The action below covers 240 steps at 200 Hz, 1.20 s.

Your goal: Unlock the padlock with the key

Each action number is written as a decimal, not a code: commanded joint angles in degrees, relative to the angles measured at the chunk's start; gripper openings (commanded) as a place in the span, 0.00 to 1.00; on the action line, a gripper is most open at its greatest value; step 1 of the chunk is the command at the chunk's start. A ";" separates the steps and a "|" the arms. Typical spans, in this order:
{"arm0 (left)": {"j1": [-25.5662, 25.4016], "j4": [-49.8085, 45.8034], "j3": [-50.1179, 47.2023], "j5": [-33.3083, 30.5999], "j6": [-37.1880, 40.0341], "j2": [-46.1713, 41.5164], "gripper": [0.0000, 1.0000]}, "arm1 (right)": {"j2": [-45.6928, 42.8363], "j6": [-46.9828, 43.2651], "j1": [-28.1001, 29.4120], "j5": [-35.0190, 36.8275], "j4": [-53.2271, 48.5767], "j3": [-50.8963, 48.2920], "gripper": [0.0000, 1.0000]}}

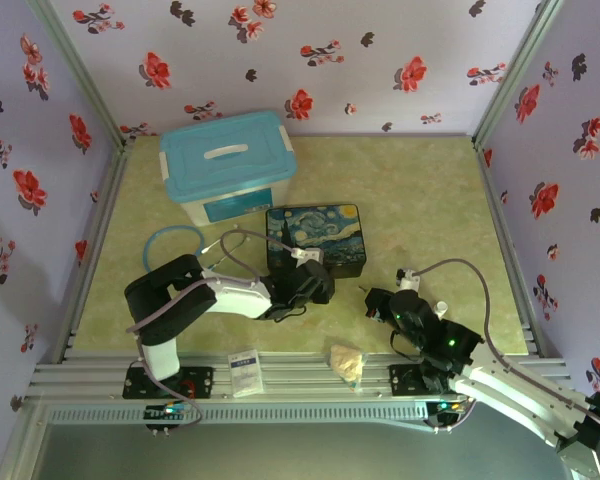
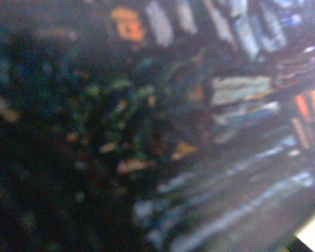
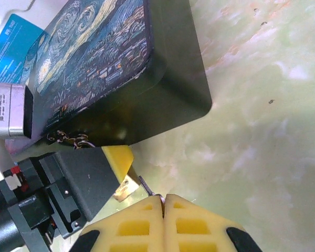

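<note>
While the starry box [image 3: 105, 68] looms up-left and my left gripper [image 1: 313, 285] sits at its front edge, grip impossible to call, my right gripper [image 3: 163, 198] is pinched tight on the key [image 3: 145, 184], thin dark shaft pointing up-left at the small brass padlock [image 3: 125, 189] just beside its tip.

Overhead view; wrist close-ups on painted box [image 1: 313, 238]

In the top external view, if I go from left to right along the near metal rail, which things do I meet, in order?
left arm's base → white packet → crumpled beige wrapper → right arm's base
</note>
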 commanded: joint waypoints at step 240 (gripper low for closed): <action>-5.37 11.55 -10.46 -8.68 -9.81 -4.69 0.42 | 9.41 2.53 -0.64 -3.55 12.35 -2.94 0.00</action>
